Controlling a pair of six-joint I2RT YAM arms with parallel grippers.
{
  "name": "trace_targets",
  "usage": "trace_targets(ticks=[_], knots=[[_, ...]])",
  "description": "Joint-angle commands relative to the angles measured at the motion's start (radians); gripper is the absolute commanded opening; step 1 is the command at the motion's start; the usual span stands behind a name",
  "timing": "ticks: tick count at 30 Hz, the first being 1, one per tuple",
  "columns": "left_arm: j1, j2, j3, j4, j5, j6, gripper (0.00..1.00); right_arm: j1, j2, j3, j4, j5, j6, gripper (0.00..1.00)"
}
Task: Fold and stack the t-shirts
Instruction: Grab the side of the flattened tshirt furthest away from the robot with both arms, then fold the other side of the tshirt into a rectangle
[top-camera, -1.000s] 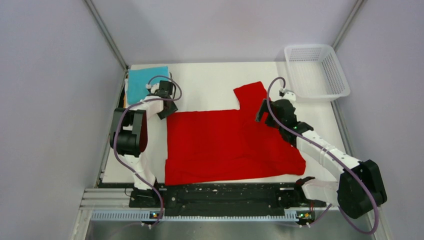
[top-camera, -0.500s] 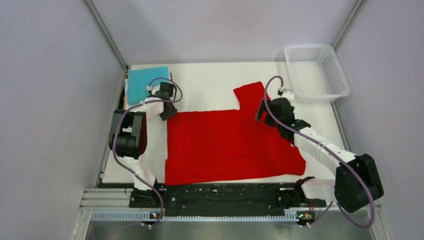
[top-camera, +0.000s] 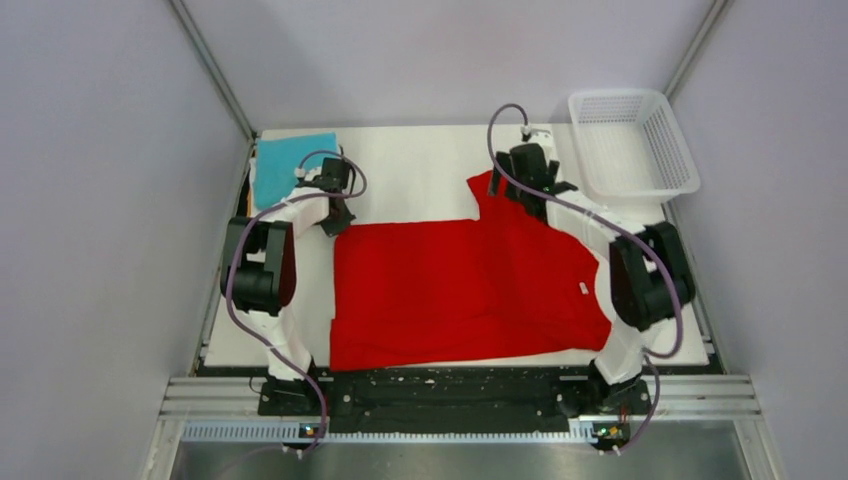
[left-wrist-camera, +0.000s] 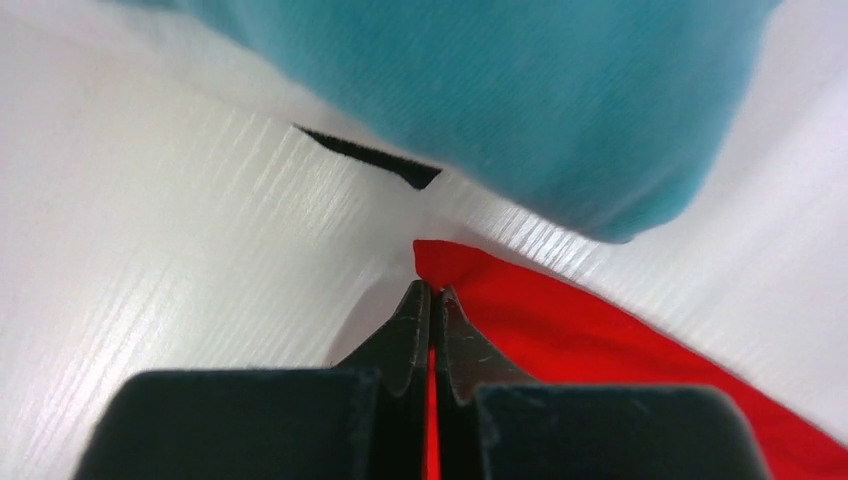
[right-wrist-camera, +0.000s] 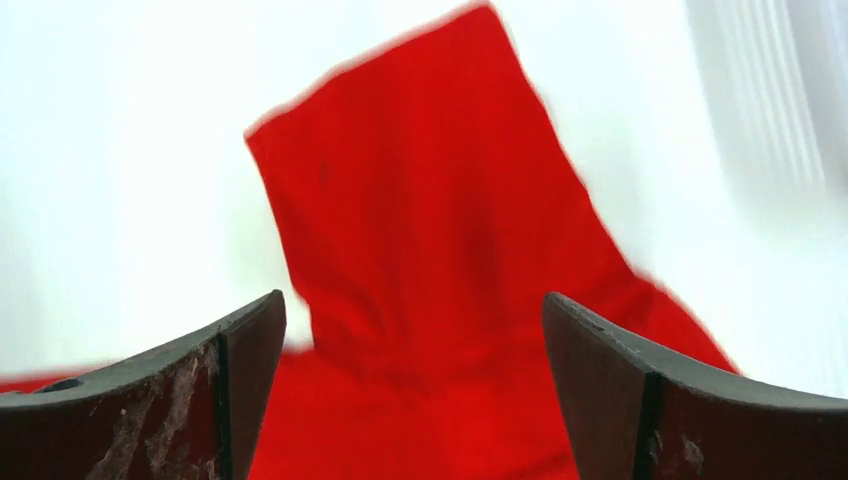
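Observation:
A bright red t-shirt (top-camera: 460, 290) lies spread flat in the middle of the table, with one sleeve (top-camera: 497, 192) sticking out toward the far side. My left gripper (top-camera: 337, 222) is at its far left corner. In the left wrist view the gripper (left-wrist-camera: 432, 290) is shut on that red corner (left-wrist-camera: 455, 265), with cloth showing between the jaws. My right gripper (top-camera: 518, 180) hovers over the sleeve. It (right-wrist-camera: 412, 305) stands wide open, with the red sleeve (right-wrist-camera: 420, 200) below and apart from its fingers. A folded teal t-shirt (top-camera: 290, 165) lies at the far left.
A white mesh basket (top-camera: 630, 145) stands at the far right corner. The teal t-shirt (left-wrist-camera: 520, 90) lies just beyond the held corner, and a thin black edge (left-wrist-camera: 370, 160) shows under it. Grey walls close in on three sides.
My left gripper has closed onto the red shirt's far left corner. The right arm has swung from the shirt's right side to the far side, over the sleeve, staying open.

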Motion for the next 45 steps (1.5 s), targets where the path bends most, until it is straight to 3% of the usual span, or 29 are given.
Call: trace_targets(ticks=[1,13,16,24,28,37,40,45], knots=[[-0.001,0.012,0.078,-0.022,-0.045,0.014,0.0,-0.012,0.234,0.281,0.006,0.073,-0.107,0.96],[0.003,0.085,0.197,-0.071,-0.038,0.028,0.0,-0.043,0.756,0.948,-0.147,0.093,-0.191,0.84],[0.003,0.079,0.195,-0.08,-0.047,0.026,0.0,-0.045,0.827,1.019,-0.198,0.085,-0.188,0.82],[0.003,0.055,0.179,-0.085,-0.048,0.018,0.0,-0.045,0.728,0.777,-0.181,0.115,-0.134,0.73],[0.003,0.048,0.173,-0.086,-0.04,0.015,0.0,-0.047,0.686,0.688,-0.138,0.116,-0.099,0.61],[0.004,0.039,0.183,-0.085,-0.017,0.019,0.0,-0.047,0.666,0.671,-0.024,0.116,-0.054,0.0],[0.003,0.022,0.178,-0.086,-0.001,0.02,0.0,-0.048,0.596,0.627,0.019,0.107,-0.072,0.0],[-0.004,-0.047,0.119,-0.07,0.026,0.016,0.0,-0.045,0.35,0.336,0.17,0.089,-0.086,0.0]])
